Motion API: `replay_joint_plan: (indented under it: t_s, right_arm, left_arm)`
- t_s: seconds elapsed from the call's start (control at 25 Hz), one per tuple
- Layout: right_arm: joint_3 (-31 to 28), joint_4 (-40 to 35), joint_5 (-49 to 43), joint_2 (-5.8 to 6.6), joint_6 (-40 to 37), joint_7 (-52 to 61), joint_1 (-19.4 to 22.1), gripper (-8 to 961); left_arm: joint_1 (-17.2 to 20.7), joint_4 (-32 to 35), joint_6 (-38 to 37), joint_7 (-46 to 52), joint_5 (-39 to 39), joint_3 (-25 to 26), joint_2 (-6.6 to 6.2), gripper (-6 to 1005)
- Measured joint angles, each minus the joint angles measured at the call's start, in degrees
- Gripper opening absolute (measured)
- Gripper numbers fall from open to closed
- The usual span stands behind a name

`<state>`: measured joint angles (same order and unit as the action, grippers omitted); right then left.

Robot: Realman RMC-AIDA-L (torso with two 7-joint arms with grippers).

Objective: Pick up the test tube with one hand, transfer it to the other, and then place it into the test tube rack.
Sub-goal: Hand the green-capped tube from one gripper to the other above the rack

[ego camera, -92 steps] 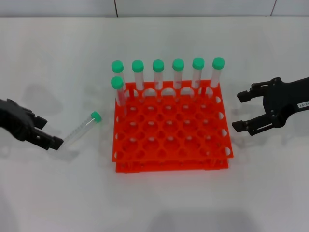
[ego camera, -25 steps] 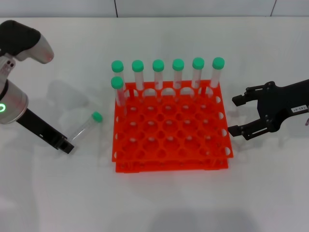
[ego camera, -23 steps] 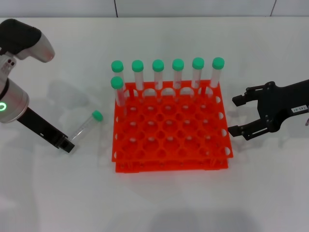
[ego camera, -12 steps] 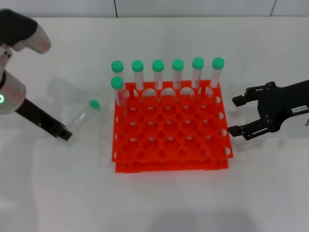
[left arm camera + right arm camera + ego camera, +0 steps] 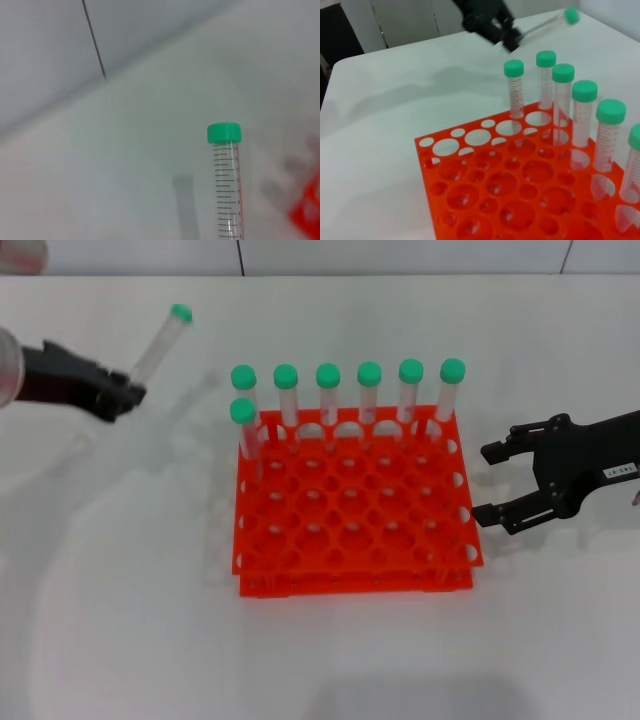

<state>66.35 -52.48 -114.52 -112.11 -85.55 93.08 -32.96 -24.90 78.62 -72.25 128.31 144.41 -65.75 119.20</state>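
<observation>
Tube-wise, the left gripper [image 5: 118, 398] has lifted the test tube [image 5: 160, 340] off the table, pinching it tilted at upper left. Seven other tubes [image 5: 369, 390] stand in the one test tube rack [image 5: 355, 505], centre. Right gripper [image 5: 508, 483] stays spread at right.

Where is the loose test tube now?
In the head view, the test tube is held at its base by the left gripper, off the table, left of the test tube rack.
</observation>
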Motion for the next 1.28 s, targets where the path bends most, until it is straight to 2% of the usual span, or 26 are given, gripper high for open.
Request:
replay_joint_plan:
  t_s: [0.2, 0.32, 0.44, 0.52, 0.68, 0.72, 0.88, 1.0, 1.12, 1.28]
  right_arm:
    - [0.3, 0.0, 0.0, -0.26, 0.0, 0.0, 0.0, 869]
    - [0.4, -0.1, 0.0, -0.36, 0.0, 0.0, 0.0, 869]
    - [0.4, 0.1, 0.0, -0.47, 0.1, 0.0, 0.0, 869]
    - [0.4, 0.2, 0.0, -0.63, 0.2, -0.2, 0.0, 869]
    - [0.4, 0.1, 0.0, -0.93, 0.1, -0.6, 0.0, 869]
    - [0.4, 0.1, 0.0, -0.96, 0.2, -0.6, 0.0, 869]
    - [0.3, 0.1, 0.0, -1.27, 0.2, -1.3, 0.0, 869]
    - [0.3, 0.1, 0.0, -1.60, 0.2, -1.5, 0.0, 870]
    - [0.2, 0.1, 0.0, -1.69, 0.2, -1.9, 0.0, 870]
    - [0.1, 0.2, 0.0, -1.71, 0.2, -2.1, 0.0, 870]
  left_arm:
    - [2.7, -1.5, 10.2, -6.5, -10.2, -0.9, 0.03, 196]
    - [3.5, -4.1, 12.6, -15.7, -22.0, 0.2, -0.15, 196]
    - [3.7, -7.5, 11.7, -25.0, -33.2, 2.1, -0.40, 196]
    - [2.6, -10.5, 9.5, -29.3, -38.5, 3.0, -1.11, 195]
    - [-2.5, -21.9, 0.9, -37.3, -45.3, 7.2, -3.16, 195]
    - [-3.6, -24.1, -1.0, -38.4, -45.7, 8.5, -3.56, 195]
    - [-10.0, -36.7, -12.8, -45.6, -46.7, 15.2, -6.58, 195]
    - [-12.3, -40.8, -16.5, -46.8, -45.6, 15.6, -8.49, 195]
    - [-13.4, -41.5, -17.7, -46.5, -42.0, 15.4, -8.71, 195]
    - [-14.8, -41.7, -18.7, -46.7, -36.4, 15.4, -7.66, 195]
